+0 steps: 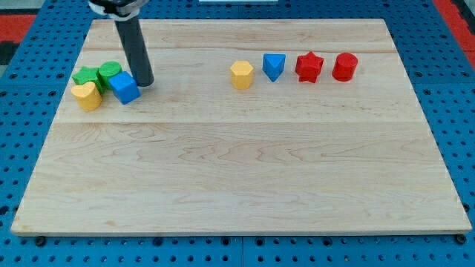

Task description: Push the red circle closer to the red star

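Observation:
The red circle [345, 67] sits near the view's top right on the wooden board [237, 163]. The red star [309, 67] lies just to its left, a small gap between them. My tip [144, 81] is far off at the view's left, touching the right side of the blue cube [125, 87], well away from both red blocks.
A blue block [274, 67] and a yellow hexagon [242, 75] lie left of the red star. At the view's left a green star [87, 76], a green circle [110, 73] and a yellow heart [87, 96] cluster beside the blue cube.

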`<state>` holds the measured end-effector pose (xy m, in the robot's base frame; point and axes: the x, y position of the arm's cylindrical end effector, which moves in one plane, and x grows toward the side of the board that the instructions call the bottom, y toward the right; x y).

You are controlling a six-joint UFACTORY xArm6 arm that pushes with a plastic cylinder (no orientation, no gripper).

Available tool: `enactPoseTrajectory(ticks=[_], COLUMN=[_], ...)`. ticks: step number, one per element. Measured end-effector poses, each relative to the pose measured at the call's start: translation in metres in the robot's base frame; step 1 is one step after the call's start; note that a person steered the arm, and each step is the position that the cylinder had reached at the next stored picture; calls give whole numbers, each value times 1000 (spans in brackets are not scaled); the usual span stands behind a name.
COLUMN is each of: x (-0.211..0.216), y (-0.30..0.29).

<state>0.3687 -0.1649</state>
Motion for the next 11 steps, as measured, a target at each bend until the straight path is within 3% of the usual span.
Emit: enactPoseTrajectory(ticks=[4,5,7,8,9,10,11], x=[10,13,60,5,-66,-77,-45], y=[-29,79,324,450,476,446,398])
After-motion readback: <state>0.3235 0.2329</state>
